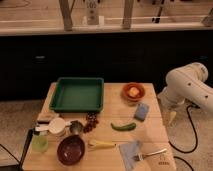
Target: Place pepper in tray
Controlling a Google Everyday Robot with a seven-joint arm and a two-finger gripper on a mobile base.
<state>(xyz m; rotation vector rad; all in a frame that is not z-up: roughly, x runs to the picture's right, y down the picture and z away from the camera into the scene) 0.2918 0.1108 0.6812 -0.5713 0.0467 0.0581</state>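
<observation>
Starting at the left, the tray (77, 95) sits at the table's far-left corner, and nothing lies in it. Swinging out toward 4 o'clock from the tray, past the grape bunch (91, 121), we find the pepper (123, 126) lying flat on the bare wood, well apart from the tray's rim. The yellow banana-like item (101, 145) rests near it at 7 o'clock and the blue sponge (142, 111) at 1 o'clock. Over at 3 o'clock from the pepper, the gripper (171, 118) hangs off the table's right edge under the white arm (192, 87), holding nothing. Whether it is spread or pressed together, I cannot tell. So, by my reading, nothing is done yet: the reach, the pick, the carry toward 10 o'clock and the drop in the tray all remain.
</observation>
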